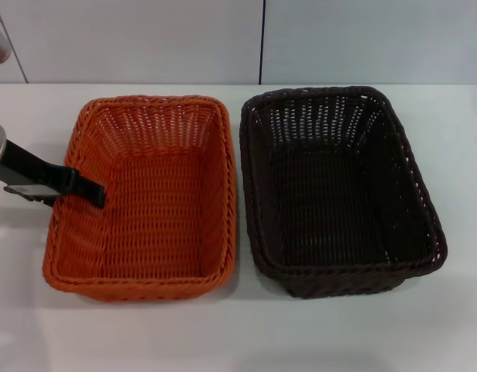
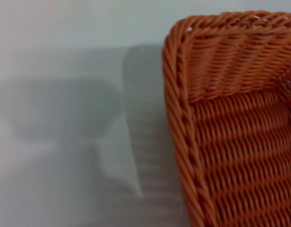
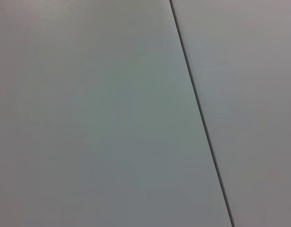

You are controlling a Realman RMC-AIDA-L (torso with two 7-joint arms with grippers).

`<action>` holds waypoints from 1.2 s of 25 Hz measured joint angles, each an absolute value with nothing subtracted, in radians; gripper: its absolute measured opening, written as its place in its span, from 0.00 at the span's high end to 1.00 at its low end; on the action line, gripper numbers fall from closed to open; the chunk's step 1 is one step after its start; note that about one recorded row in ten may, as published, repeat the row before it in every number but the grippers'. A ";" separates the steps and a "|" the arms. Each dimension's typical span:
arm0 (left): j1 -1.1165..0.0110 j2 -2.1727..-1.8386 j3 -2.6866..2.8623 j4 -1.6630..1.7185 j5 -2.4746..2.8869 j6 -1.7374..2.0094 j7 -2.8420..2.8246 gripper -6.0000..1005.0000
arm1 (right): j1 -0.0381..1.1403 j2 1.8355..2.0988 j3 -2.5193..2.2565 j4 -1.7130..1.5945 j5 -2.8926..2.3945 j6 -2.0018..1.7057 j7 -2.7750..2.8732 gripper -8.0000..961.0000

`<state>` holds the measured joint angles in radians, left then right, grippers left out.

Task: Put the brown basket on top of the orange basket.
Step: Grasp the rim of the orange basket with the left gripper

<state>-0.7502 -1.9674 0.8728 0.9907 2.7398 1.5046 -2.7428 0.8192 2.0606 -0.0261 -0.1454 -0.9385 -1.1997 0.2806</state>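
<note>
The orange basket (image 1: 145,198) stands on the white table at the left, empty and upright. The brown basket (image 1: 339,190) stands right beside it on the right, empty, with a narrow gap between them. My left gripper (image 1: 82,188) reaches in from the left edge and sits at the orange basket's left rim, its black tip over the inside of that wall. The left wrist view shows one corner of the orange basket (image 2: 230,123) with its braided rim. My right gripper is out of view; its wrist view shows only plain panels.
The white table (image 1: 238,333) extends in front of and behind both baskets. A light wall with a dark vertical seam (image 1: 262,43) stands behind. A shadow of the arm lies on the table (image 2: 89,142) beside the orange basket.
</note>
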 joint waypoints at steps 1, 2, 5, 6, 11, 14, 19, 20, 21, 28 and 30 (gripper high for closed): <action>-0.750 -1.967 0.873 0.991 2.740 1.505 -2.743 0.25 | 0.819 2.060 -0.026 -0.146 -0.939 -1.199 0.281 0.34; -0.750 -1.967 0.873 0.991 2.740 1.505 -2.743 0.26 | 0.819 2.060 -0.026 -0.146 -0.939 -1.199 0.281 0.34; -0.750 -1.992 0.873 0.987 2.740 1.499 -2.715 0.26 | 0.815 2.060 -0.026 -0.146 -0.939 -1.198 0.280 0.34; -0.750 -1.993 0.874 0.986 2.740 1.495 -2.714 0.27 | 0.812 2.059 -0.026 -0.146 -0.939 -1.197 0.280 0.34; -0.743 -1.995 0.888 0.992 2.740 1.484 -2.707 0.28 | 0.807 2.058 -0.026 -0.147 -0.937 -1.196 0.279 0.34; -0.742 -1.996 0.890 0.991 2.740 1.483 -2.701 0.28 | 0.804 2.058 -0.026 -0.148 -0.936 -1.196 0.279 0.34; -0.741 -2.001 0.890 0.998 2.740 1.483 -2.701 0.41 | 0.803 2.057 -0.026 -0.149 -0.935 -1.196 0.279 0.34; -0.740 -2.001 0.890 0.999 2.740 1.483 -2.701 0.45 | 0.803 2.056 -0.026 -0.149 -0.935 -1.196 0.279 0.34; -0.739 -2.002 0.890 0.999 2.740 1.483 -2.701 0.48 | 0.802 2.056 -0.026 -0.149 -0.935 -1.196 0.279 0.34; -0.735 -2.005 0.890 1.004 2.740 1.484 -2.701 0.76 | 0.802 2.053 -0.026 -0.149 -0.935 -1.196 0.279 0.34; -0.735 -2.005 0.890 1.013 2.740 1.486 -2.700 0.78 | 0.801 2.052 -0.026 -0.149 -0.935 -1.196 0.279 0.34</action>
<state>-0.7346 -2.0049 0.8896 1.0128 2.7396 1.4865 -2.6999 0.8005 2.0519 -0.0261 -0.1488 -0.9346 -1.1964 0.2791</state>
